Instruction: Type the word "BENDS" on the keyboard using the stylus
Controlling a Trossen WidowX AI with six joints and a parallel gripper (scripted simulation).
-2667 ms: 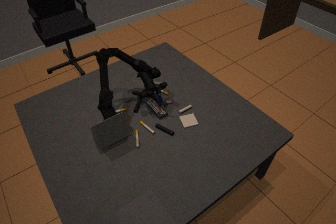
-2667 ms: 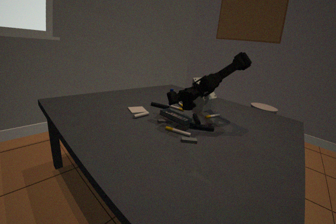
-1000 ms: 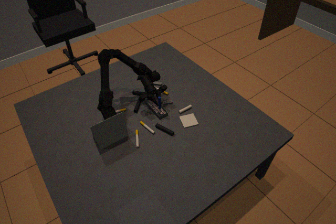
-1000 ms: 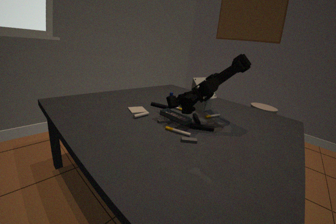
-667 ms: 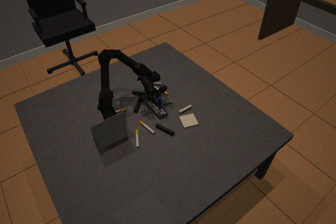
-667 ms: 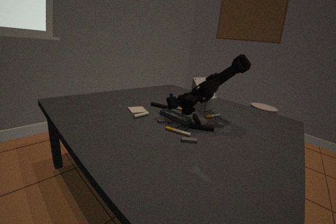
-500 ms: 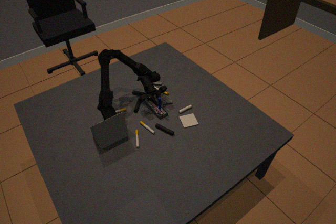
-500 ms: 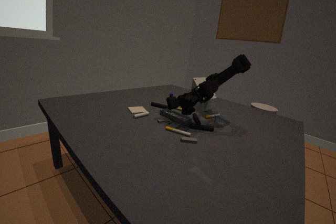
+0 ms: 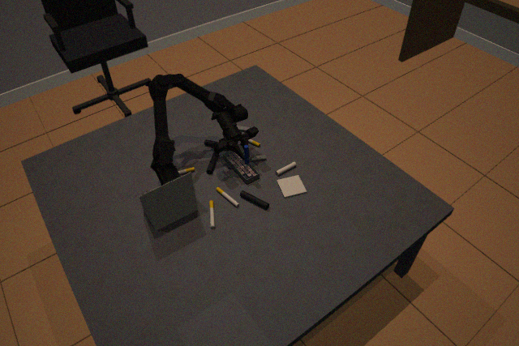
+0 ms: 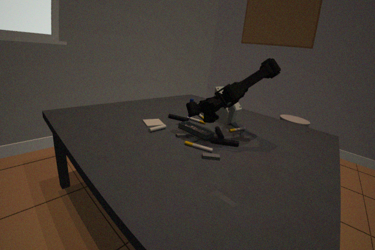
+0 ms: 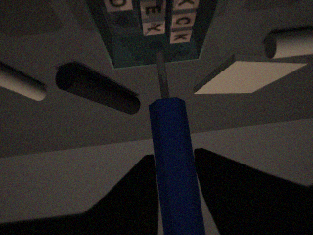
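My gripper [image 9: 246, 146] [image 11: 174, 161] clamped on blue stylus [image 9: 246, 154] [image 10: 191, 100] [image 11: 176, 166], tip over keyboard [image 9: 242, 167] [image 10: 195, 130] [image 11: 132, 51]; black cylinder [image 9: 254, 199] [image 10: 177, 117] [image 11: 97, 88] and pale pad [image 9: 291, 185] [image 10: 153, 122] [image 11: 251, 77] near keyboard, apart from it

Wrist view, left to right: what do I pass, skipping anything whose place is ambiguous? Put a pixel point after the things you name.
White stick [image 9: 231, 200] [image 10: 195, 119] [image 11: 22, 83] → black cylinder [image 9: 254, 199] [image 10: 177, 117] [image 11: 98, 89] → blue stylus [image 9: 246, 153] [image 10: 191, 100] [image 11: 174, 162] → pale square pad [image 9: 291, 185] [image 10: 153, 122] [image 11: 249, 78].
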